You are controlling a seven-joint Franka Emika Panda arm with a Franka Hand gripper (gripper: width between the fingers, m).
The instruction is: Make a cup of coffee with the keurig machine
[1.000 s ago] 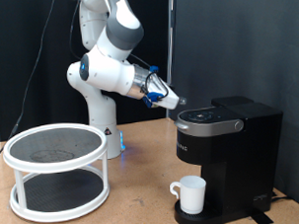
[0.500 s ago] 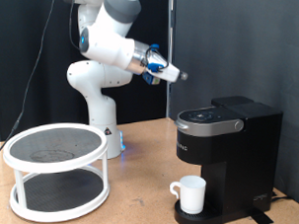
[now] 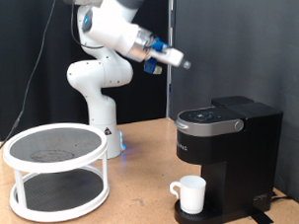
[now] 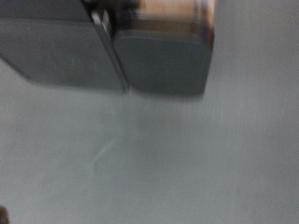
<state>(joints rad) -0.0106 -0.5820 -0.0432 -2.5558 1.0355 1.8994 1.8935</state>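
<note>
Claw (image 3: 183, 62) — raised in the upper centre, nothing held (spread or pressed together cannot be told). Cup (image 3: 192, 194) is seated on the keurig machine (image 3: 230, 154) base, lower right — on the table (image 3: 133, 206).

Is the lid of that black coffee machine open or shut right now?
Shut. The keurig machine has its lid lying flat on top, and the cup stands upright beneath it. The hand is raised above it.

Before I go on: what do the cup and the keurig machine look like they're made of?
The cup looks like glazed white ceramic: smooth, plain, thick-walled, with a side handle. The keurig machine looks like matte black plastic with a glossier top panel edged in silver trim; whether that trim is metal can't be told. The gripper hangs high above the machine.
</note>
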